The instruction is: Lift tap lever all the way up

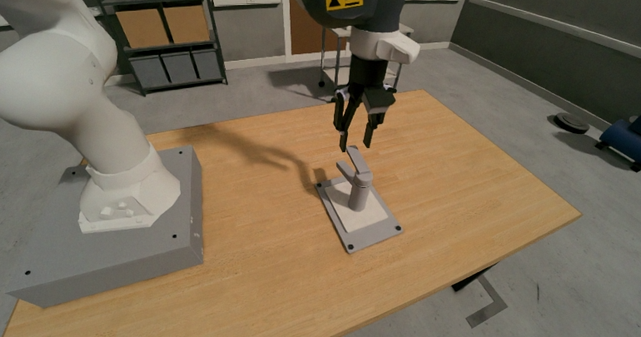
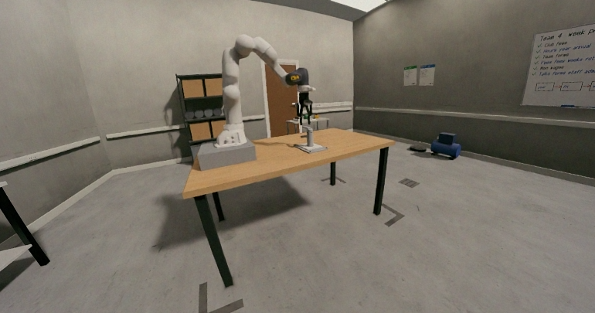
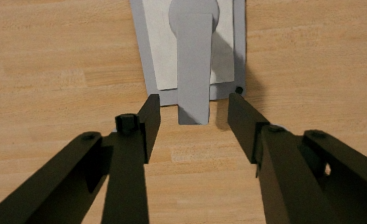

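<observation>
I hold the claw point(image 1: 356, 145) part-spread, empty, above the lever point(image 1: 358, 159); rigid, likely slippery (hinged); take its free tip.

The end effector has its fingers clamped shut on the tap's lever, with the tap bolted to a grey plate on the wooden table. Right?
Not quite. The end effector is open, its fingers either side of the lever tip with gaps showing in the wrist view. The tap, grey plate and wooden table are as stated.
</observation>
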